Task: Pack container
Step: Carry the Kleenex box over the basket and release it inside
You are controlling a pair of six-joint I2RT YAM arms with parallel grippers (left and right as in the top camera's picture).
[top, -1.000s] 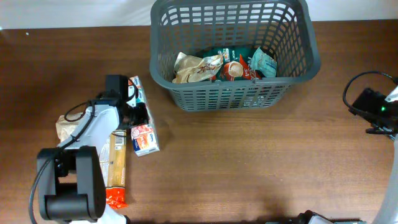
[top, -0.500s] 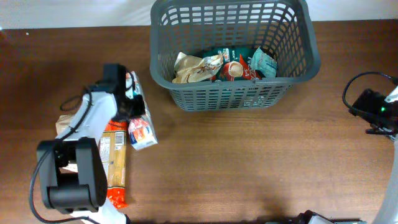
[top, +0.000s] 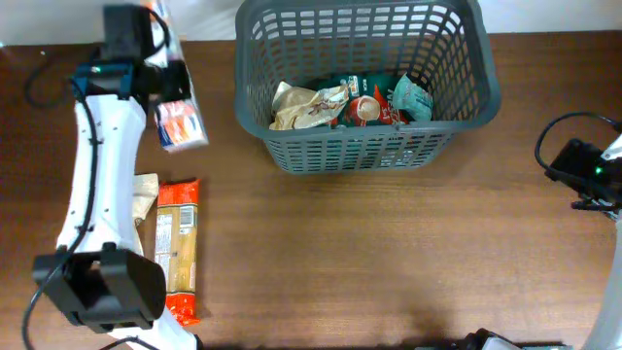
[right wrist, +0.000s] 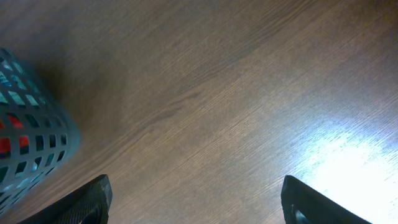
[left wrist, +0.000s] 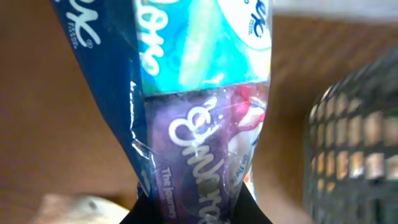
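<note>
The dark grey slotted basket (top: 364, 83) stands at the back middle of the table with several snack packets (top: 350, 105) inside. My left gripper (top: 160, 83) is shut on a blue, teal and white packet (top: 177, 122) and holds it raised, left of the basket. The left wrist view shows the packet (left wrist: 199, 106) pinched between the jaws (left wrist: 196, 208), with the basket's wall (left wrist: 354, 143) at the right. My right gripper (right wrist: 196, 202) is open and empty over bare table at the far right; the basket's corner (right wrist: 31, 130) shows at its left.
An orange pasta packet (top: 177, 248) lies on the table at the left, with a beige packet (top: 144, 194) partly under the left arm beside it. The right arm's forearm and gripper are at the right edge.
My left gripper lifted the blue packet off the table and carried it up and back, toward the far left corner beside the basket. The right arm has not moved.
</note>
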